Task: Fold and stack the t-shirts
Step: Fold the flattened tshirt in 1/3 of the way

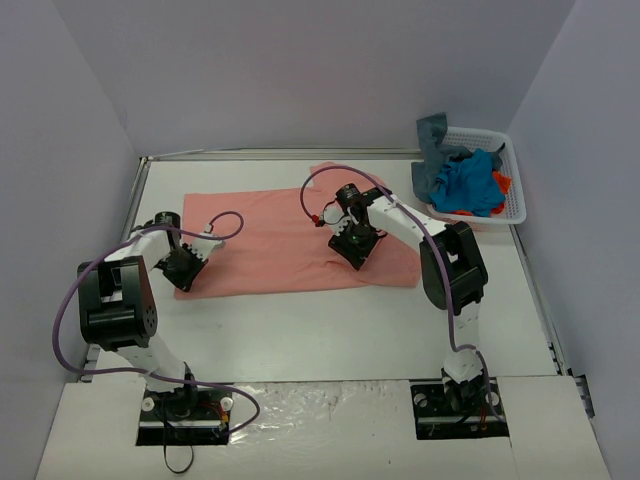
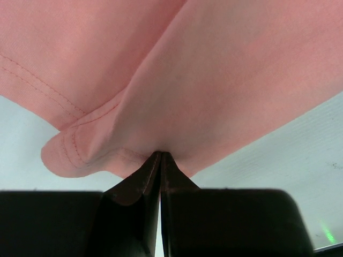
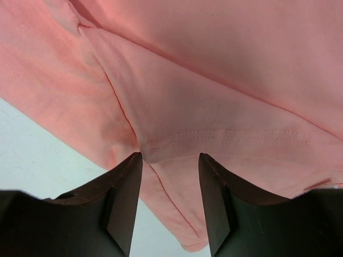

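Observation:
A salmon-pink t-shirt lies spread across the middle of the table. My left gripper is at its near left corner and is shut on the shirt's edge, which bunches up at the fingertips. My right gripper is over the shirt's right part, open, with a stitched hem and a fold of cloth between its fingers. Bright blue, slate grey-blue and orange-red shirts lie piled in the basket.
A white lattice basket stands at the far right corner, against the wall. Purple cables loop over both arms. White bare table lies in front of the shirt.

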Robot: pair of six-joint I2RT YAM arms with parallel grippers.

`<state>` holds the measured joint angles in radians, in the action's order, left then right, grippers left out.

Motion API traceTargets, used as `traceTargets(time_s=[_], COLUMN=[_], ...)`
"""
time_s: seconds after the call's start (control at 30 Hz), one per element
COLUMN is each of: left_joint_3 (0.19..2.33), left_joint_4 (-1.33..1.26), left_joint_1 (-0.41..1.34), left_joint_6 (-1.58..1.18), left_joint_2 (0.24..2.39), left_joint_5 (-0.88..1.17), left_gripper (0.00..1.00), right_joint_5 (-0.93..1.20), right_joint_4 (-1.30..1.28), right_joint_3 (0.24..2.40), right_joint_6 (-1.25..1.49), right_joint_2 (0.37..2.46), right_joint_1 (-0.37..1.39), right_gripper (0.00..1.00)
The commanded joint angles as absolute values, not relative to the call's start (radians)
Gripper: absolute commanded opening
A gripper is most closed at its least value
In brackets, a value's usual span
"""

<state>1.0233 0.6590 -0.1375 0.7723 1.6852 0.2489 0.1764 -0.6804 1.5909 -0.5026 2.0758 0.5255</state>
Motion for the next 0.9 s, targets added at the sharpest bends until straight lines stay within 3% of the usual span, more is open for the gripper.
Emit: traceTargets(time_s=[0.0, 0.07, 0.3, 0.37, 0.4, 0.5, 0.87], left_joint_3=[0.98, 0.979, 0.973, 0.973, 0.973, 0.976, 0.976], left_joint_4=[0.626, 0.627, 0.627, 0.626, 0.626, 0.626, 0.629], left_joint_1=[-0.143, -0.143, -0.143, -0.143, -0.144, -0.143, -0.141], left_joint_6=[0.77, 0.77, 0.772, 0.772, 0.772, 0.767, 0.759], left_joint_2=[1.74, 1.738, 1.733, 1.733, 1.733, 1.735, 1.735], left_joint_5=[0.216, 0.215, 0.215, 0.215, 0.215, 0.221, 0.23], left_gripper=[0.03, 0.02, 0.03, 0.02, 0.02, 0.02, 0.02], right_joint_5=[0.201, 0.195, 0.192, 0.196, 0.196, 0.196, 0.215], right_joint_4=[-0.733, -0.733, -0.735, -0.736, -0.738, -0.739, -0.758], right_joint_3=[1.585, 1.588, 1.586, 1.583, 1.58, 1.575, 1.586], right_joint_6=[-0.52, -0.522, -0.518, -0.517, -0.515, -0.514, -0.512], right_joint_2=[2.091, 2.103, 2.122, 2.117, 2.112, 2.091, 2.045], right_joint_1=[0.532, 0.532, 0.534, 0.532, 0.532, 0.532, 0.534], right_gripper=[0.41, 0.38, 0.0, 0.01, 0.15, 0.25, 0.3])
